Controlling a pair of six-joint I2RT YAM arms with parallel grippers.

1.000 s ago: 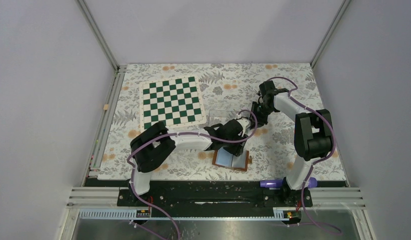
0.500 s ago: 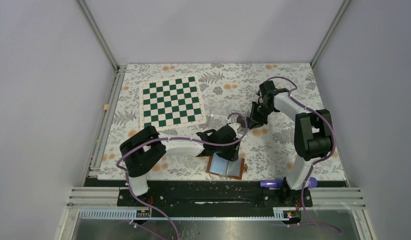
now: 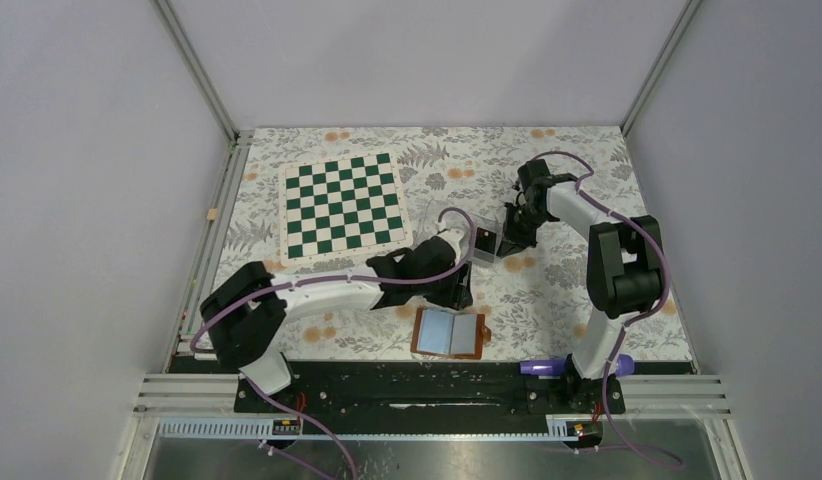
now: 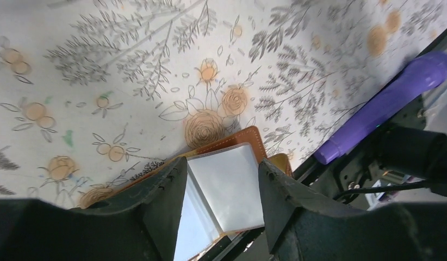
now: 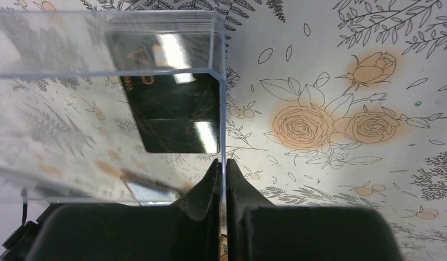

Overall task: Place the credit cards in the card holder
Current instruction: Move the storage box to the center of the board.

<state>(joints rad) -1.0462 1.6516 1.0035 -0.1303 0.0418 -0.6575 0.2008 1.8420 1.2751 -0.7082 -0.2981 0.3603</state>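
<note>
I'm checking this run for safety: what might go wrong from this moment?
1. The right jaws pinch only a thin wall of the clear box; it may slip or tilt, shifting the cards inside.
2. The card holder lies open near the table's front edge; the open left jaws over it might nudge it off.

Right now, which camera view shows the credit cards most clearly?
The right wrist view: the black credit cards appear large there, inside the clear plastic box. The top external view shows them only as a small dark patch, and the left wrist view does not show them.
</note>
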